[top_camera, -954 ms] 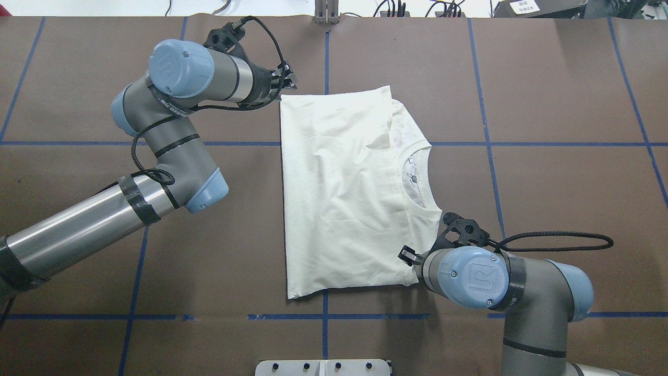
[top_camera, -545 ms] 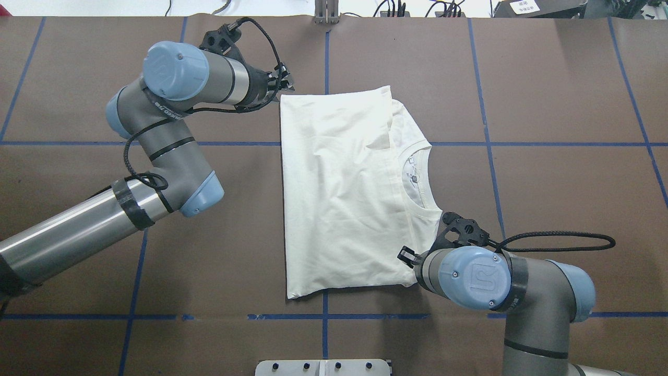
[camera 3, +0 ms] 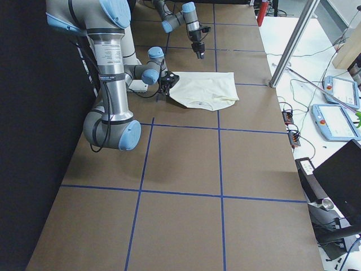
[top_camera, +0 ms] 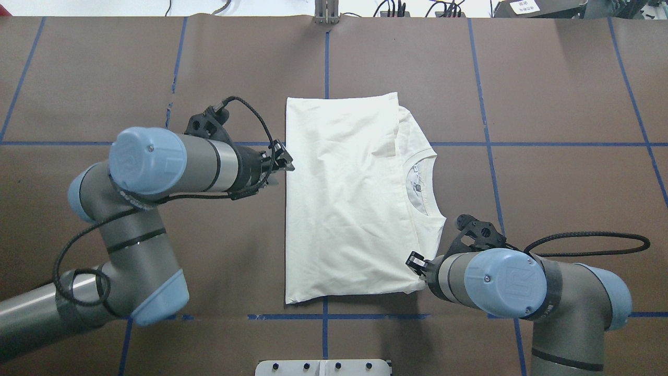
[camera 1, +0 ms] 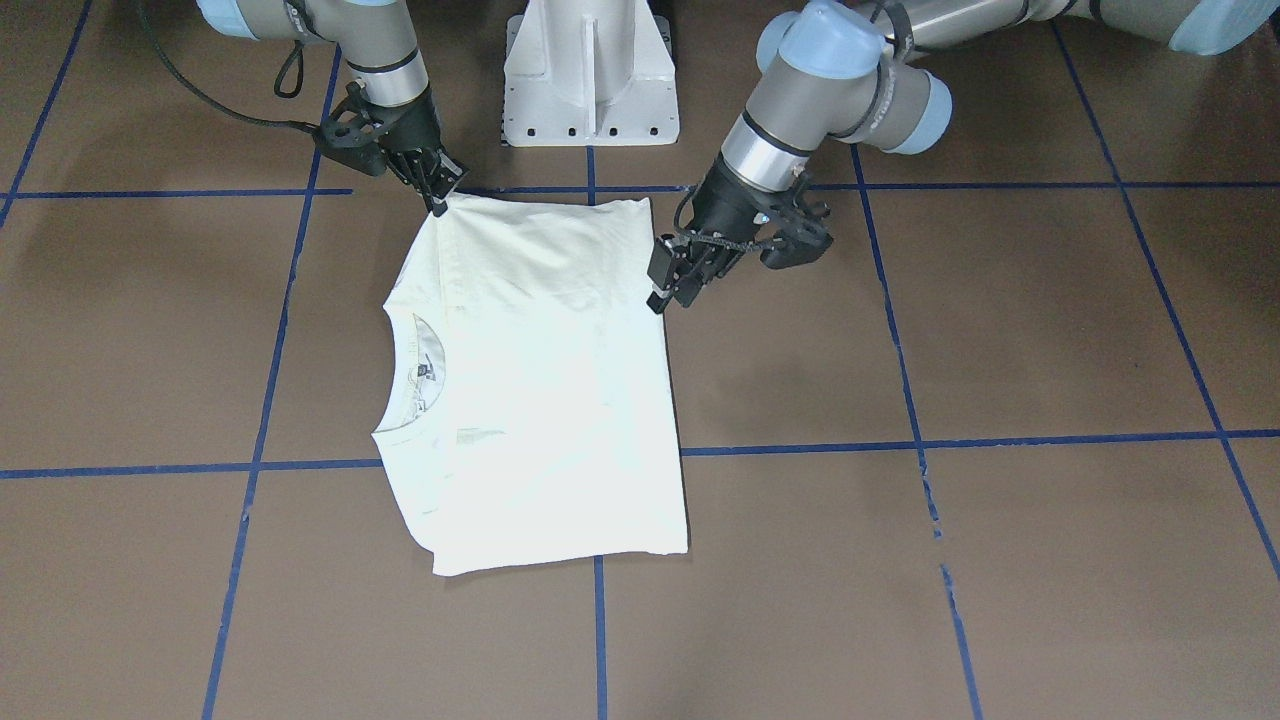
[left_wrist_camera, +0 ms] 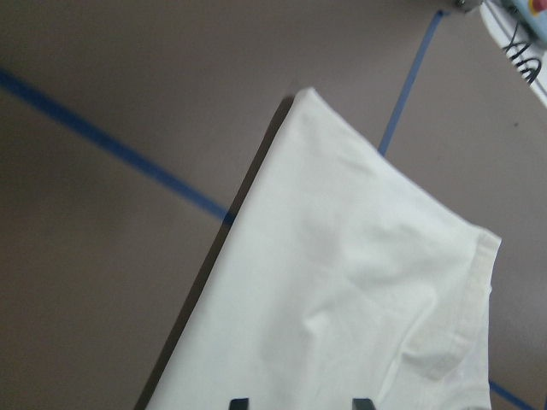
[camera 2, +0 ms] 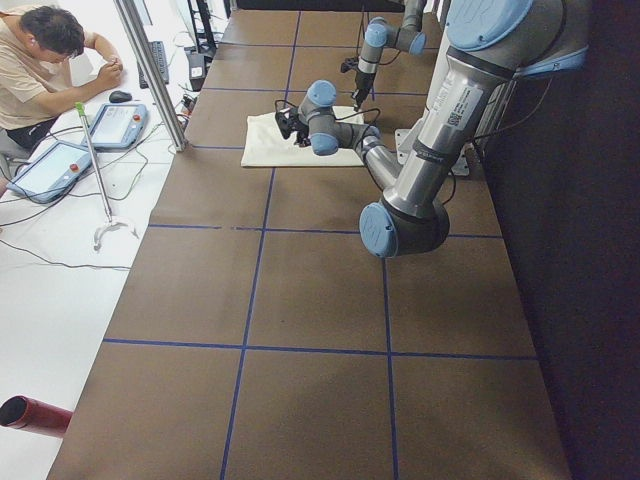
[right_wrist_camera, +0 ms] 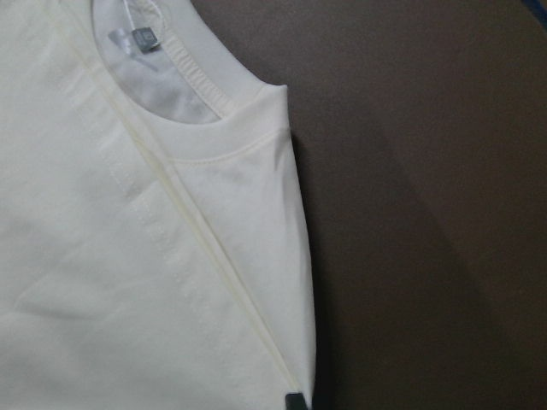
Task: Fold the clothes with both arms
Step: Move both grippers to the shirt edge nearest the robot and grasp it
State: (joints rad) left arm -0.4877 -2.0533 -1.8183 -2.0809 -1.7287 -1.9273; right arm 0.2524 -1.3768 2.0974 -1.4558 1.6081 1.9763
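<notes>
The brown desk (top_camera: 548,94) carries the folded cream T-shirt (top_camera: 339,209) flat at its middle. The left end effector (camera 1: 662,296) hangs spread and empty at one side edge. The right end effector (camera 1: 438,203) is pinched onto a shoulder corner.

Overhead view sits behind the robot base (top_camera: 323,368), looks forward and down on the bench (top_camera: 574,78). Front view faces that base from across, steep, sides mirrored. Left and right end views look along the bench from far off. Both wrist views sit very close, angled down on cloth. All six share the T-shirt (top_camera: 339,198).
</notes>
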